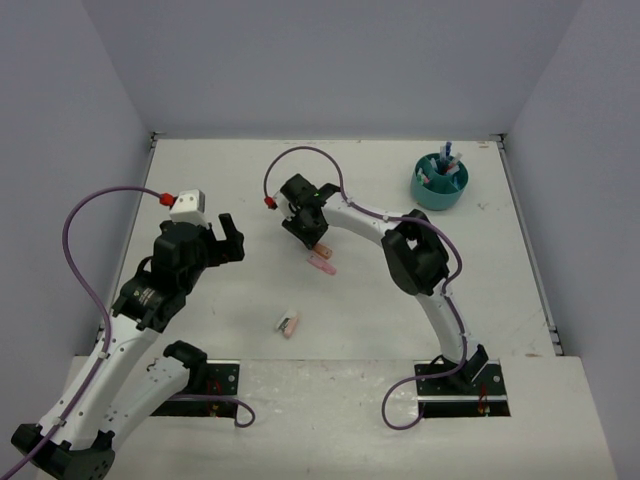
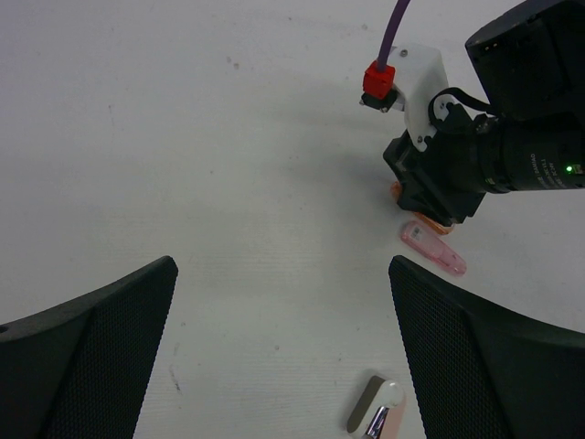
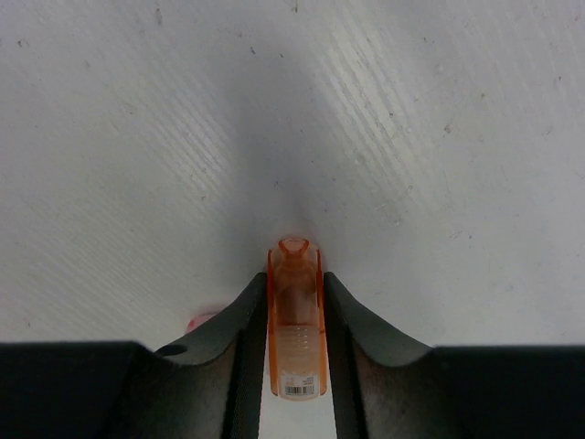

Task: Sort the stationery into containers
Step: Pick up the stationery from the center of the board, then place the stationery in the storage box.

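Note:
My right gripper (image 1: 312, 240) is shut on a short orange highlighter (image 3: 295, 325), down at the table near the middle; both fingers press its sides. A pink highlighter (image 1: 322, 265) lies just in front of it and also shows in the left wrist view (image 2: 433, 248). A pink stapler with white and silver parts lies nearer the front and shows in the left wrist view (image 2: 377, 417). The round teal organizer (image 1: 440, 181) stands at the back right with several pens in it. My left gripper (image 1: 229, 240) is open and empty, held above the table left of these.
White walls close the table at the back and sides. The right arm's purple cable loops over the table behind its wrist (image 1: 300, 155). The right wrist camera body (image 2: 475, 160) shows in the left wrist view.

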### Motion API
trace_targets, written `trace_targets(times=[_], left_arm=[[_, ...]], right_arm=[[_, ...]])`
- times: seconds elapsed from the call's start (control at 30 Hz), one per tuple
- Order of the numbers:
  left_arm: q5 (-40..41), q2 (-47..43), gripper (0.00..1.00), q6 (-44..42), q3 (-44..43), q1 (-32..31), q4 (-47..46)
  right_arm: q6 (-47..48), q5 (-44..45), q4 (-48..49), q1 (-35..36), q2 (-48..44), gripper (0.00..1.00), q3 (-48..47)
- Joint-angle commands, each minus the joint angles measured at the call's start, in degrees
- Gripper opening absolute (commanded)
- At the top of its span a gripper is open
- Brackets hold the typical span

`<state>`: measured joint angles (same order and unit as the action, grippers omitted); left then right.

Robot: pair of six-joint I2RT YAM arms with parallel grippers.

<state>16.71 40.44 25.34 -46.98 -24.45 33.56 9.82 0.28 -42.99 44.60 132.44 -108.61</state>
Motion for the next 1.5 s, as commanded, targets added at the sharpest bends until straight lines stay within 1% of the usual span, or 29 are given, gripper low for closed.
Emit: trace_targets(times=[0.0, 0.03, 0.07, 0.2, 0.27, 0.4, 0.43, 0.47, 0.5, 0.53, 0.57, 0.6, 0.67, 0.73, 0.77, 0.83, 0.87, 0.9, 0.93, 1.0, 1.07, 1.17, 1.33, 1.47], left_arm=[[-0.3, -0.2, 1.0, -1.3, 0.0, 0.4, -2.3], [-0.4, -0.3, 1.0, -1.3, 0.0, 0.4, -2.3], [-0.4, -0.3, 1.0, -1.3, 0.0, 0.4, -2.4], [-0.8, -0.2, 1.0, -1.5, 0.0, 0.4, -2.5], [-0.9, -0.2, 1.0, -1.5, 0.1, 0.4, -2.5], [-1.0, -0.3, 1.0, -1.7, 0.1, 0.3, -2.4], [-1.1, -0.3, 1.0, -1.7, 0.1, 0.4, -2.4], [-1.1, -0.3, 1.0, -1.7, 0.1, 0.4, -2.5], [-1.1, -0.4, 1.0, -1.7, 0.1, 0.4, -2.5], [-1.2, -0.4, 1.0, -1.8, 0.1, 0.4, -2.5], [-1.3, -0.6, 1.0, -1.8, 0.1, 0.4, -2.5], [-1.4, -0.7, 1.0, -1.8, 0.1, 0.4, -2.6], [-1.4, -1.0, 1.0, -1.8, 0.1, 0.3, -2.6], [-1.5, -1.1, 1.0, -1.9, 0.2, 0.4, -2.7], [-1.5, -1.1, 1.0, -1.9, 0.1, 0.4, -2.8], [-1.6, -1.2, 1.0, -1.9, 0.2, 0.4, -2.8], [-1.7, -1.2, 1.0, -1.9, 0.2, 0.4, -2.8], [-1.8, -1.3, 1.0, -1.9, 0.2, 0.4, -2.9], [-1.9, -1.3, 1.0, -1.9, 0.3, 0.4, -3.0], [-1.9, -1.0, 1.0, -2.0, 0.2, 0.4, -3.0], [-2.0, -0.6, 1.0, -2.0, 0.2, 0.4, -2.9], [-1.8, -0.5, 1.0, -2.0, 0.3, 0.4, -2.8], [-2.0, -0.1, 1.0, -2.1, 0.2, 0.4, -2.9], [-1.9, 0.1, 1.0, -2.2, 0.1, 0.4, -2.9]], right_arm=[[1.4, 0.2, -1.9, 0.3, 1.3, 0.25, -1.9], [1.3, 0.3, -1.9, 0.3, 1.1, 0.22, -1.9], [1.2, 0.4, -1.9, 0.3, 1.0, 0.21, -1.8], [0.5, 0.8, -1.7, 0.0, -0.6, 0.09, -1.4], [-0.9, 2.1, 0.0, -0.6, -4.0, 0.01, -0.6], [-7.3, 3.1, 7.1, -4.3, -14.7, 0.0, 5.9], [-9.1, 4.5, 9.0, -7.4, -17.8, 0.0, 8.0], [-13.6, 4.6, 12.6, -9.1, -24.3, 0.0, 12.7], [-15.9, 4.1, 12.8, -11.3, -28.1, 0.0, 15.6], [-18.0, 4.4, 16.8, -15.6, -31.9, 0.0, 18.7], [-21.6, 6.0, 21.0, -20.3, -38.9, 0.0, 24.6], [-23.6, 7.5, 23.0, -23.2, -42.7, 0.0, 27.7], [-29.2, 10.1, 26.2, -29.0, -49.1, 0.0, 34.9], [-33.1, 13.3, 30.2, -38.3, -55.5, 0.0, 38.5], [-35.0, 15.3, 31.5, -40.8, -56.5, 0.0, 39.7], [-39.1, 17.8, 35.2, -46.3, -56.2, 0.0, 42.1], [-39.6, 17.8, 36.6, -49.1, -54.3, 0.0, 41.6], [-39.7, 17.8, 36.9, -50.1, -52.3, 0.0, 40.3], [-39.4, 17.7, 36.9, -50.4, -51.9, 0.0, 38.7], [-38.8, 18.8, 35.5, -50.8, -43.8, 0.0, 33.1], [-38.2, 19.5, 34.9, -51.2, -39.7, 0.0, 27.9], [-37.4, 20.4, 32.8, -51.8, -33.8, 0.0, 23.1], [-35.5, 16.7, 29.0, -52.1, -24.9, 0.0, 14.7], [-35.1, 14.5, 26.6, -52.2, -20.7, 0.0, 11.4]])
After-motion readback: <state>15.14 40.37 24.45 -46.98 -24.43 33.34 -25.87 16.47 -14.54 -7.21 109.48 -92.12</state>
